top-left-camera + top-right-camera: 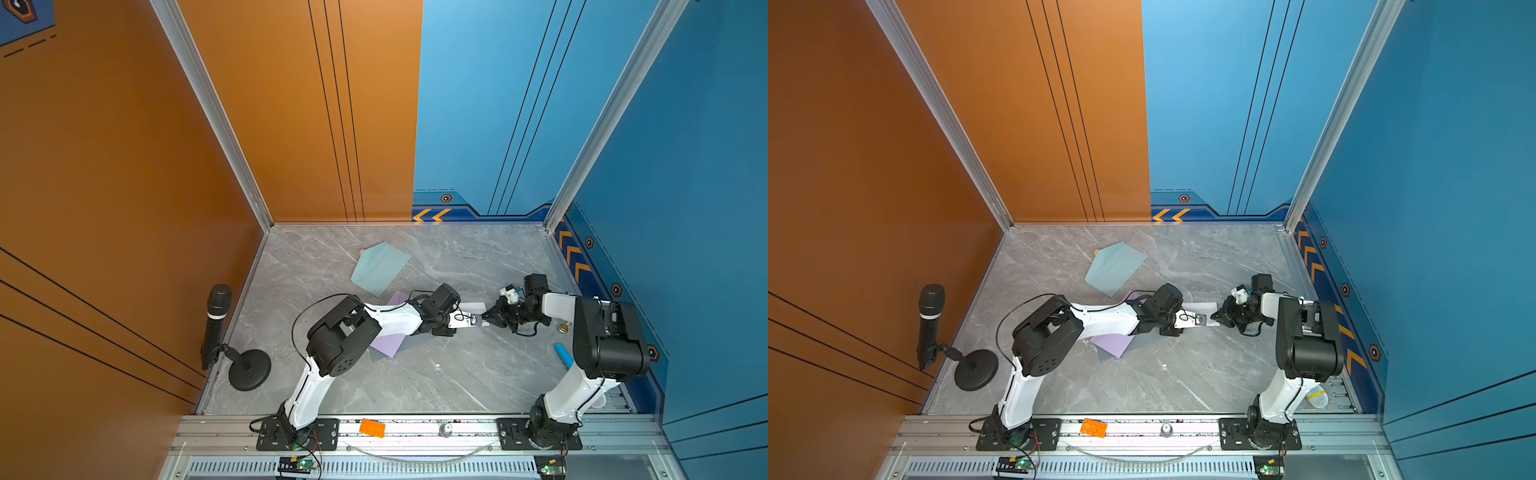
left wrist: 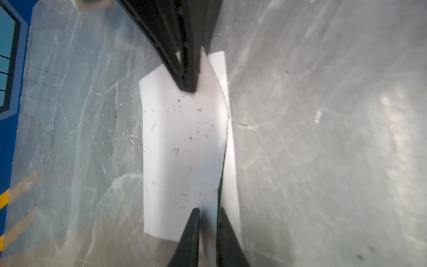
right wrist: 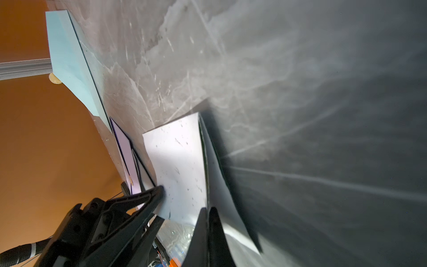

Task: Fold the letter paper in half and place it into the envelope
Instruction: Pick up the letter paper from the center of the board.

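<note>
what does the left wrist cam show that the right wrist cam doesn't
Left wrist only: the blue wall. Right wrist only: the light blue envelope, the purple sheet and the orange wall. Both: the folded white paper over the grey table, with the right end effector pinching one end and the left end effector at the other.

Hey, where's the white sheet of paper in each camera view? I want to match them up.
Top view: white paper lies mid-table, slightly right of centre.
Top view: same spot.
Left wrist: centre of the picture.
Right wrist: centre, a little low.
Shared landmark: the grey marble table under it in every view.
</note>
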Motion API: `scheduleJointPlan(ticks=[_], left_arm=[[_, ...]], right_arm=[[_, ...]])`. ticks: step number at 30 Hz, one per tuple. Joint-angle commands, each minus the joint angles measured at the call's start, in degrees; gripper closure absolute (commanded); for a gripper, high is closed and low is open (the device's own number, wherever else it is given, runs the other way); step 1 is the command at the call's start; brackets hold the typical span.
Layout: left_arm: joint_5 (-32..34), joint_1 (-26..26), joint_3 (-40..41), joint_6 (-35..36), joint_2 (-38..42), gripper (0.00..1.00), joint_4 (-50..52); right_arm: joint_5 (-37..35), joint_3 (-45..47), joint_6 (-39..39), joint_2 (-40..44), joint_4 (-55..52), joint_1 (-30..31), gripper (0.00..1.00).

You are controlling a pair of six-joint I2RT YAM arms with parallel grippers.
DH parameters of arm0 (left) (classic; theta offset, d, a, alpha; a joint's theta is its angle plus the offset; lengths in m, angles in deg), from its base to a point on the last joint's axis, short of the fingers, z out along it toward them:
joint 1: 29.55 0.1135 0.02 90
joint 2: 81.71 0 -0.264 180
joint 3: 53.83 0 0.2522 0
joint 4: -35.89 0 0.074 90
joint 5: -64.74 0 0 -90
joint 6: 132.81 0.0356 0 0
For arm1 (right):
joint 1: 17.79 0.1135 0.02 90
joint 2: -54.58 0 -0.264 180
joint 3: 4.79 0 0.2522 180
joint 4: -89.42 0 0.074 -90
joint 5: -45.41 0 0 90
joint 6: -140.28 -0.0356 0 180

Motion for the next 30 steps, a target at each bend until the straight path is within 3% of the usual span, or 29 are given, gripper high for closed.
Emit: scheduleJointPlan(ticks=[1,7,11,15,24,30], left_arm=[[-4.4,0.4,2.2,-2.4,5.7,0.82,1.7],[-12.4,6.5,1.4,-10.6,8.2,0.79,0.5],[-20.8,13.1,-8.7,-20.9,2.2,0.77,6.2],[-30.3,17.4,-16.4,-27.3,-4.3,0.70,9.5],[-33.9,18.0,-20.7,-25.1,-7.7,0.60,15.3],[-42.1,18.4,-23.6,-23.4,-9.6,0.57,19.6]], right_arm=[[-3.1,-0.9,5.4,4.0,1.5,1.8,0.97],[-11.8,-0.5,11.9,11.4,2.1,8.0,1.00],[-20.3,0.1,15.7,16.0,2.1,13.2,1.00],[-23.0,2.2,16.6,19.0,4.6,15.8,1.00],[-28.0,3.4,20.1,21.3,5.0,20.2,1.00],[-30.9,3.6,21.5,22.3,6.3,21.9,1.00]])
